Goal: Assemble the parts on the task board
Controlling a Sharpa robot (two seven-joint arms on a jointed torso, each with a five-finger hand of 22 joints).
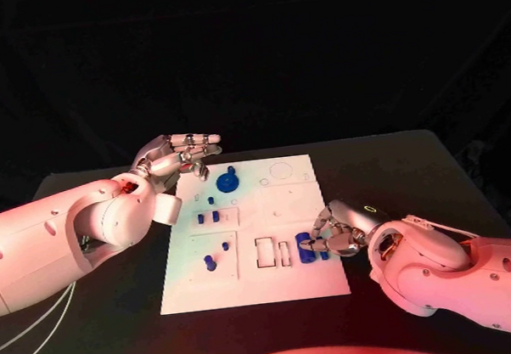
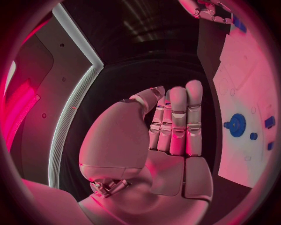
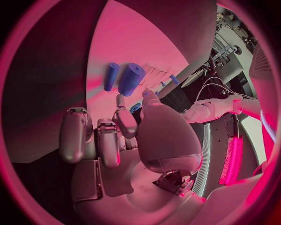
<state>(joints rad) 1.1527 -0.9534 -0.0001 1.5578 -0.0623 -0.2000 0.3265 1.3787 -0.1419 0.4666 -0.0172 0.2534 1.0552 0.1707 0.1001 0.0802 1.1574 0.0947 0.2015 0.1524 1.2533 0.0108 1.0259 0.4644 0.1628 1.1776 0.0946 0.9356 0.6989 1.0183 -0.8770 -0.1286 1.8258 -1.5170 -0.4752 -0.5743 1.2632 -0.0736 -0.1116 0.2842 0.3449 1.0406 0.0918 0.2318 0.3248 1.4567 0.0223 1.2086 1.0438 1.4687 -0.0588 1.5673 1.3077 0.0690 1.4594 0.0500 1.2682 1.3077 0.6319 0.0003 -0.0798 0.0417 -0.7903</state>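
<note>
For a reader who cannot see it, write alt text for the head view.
A white task board lies on a black table with small blue parts on it. The right hand reaches its near right edge; the left hand hovers at its far left corner.

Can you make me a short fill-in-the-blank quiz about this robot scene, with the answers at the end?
1. The task board lying on the black table is coloured ____.
2. The small parts standing on the board, such as the round disc-shaped part, are coloured ____.
3. The hand at the board's near right edge, beside the thick blue cylinder, is the robot's ____ hand.
4. The left hand hovers by the board's far ____ corner, holding nothing.

Answers: white; blue; right; left
</note>
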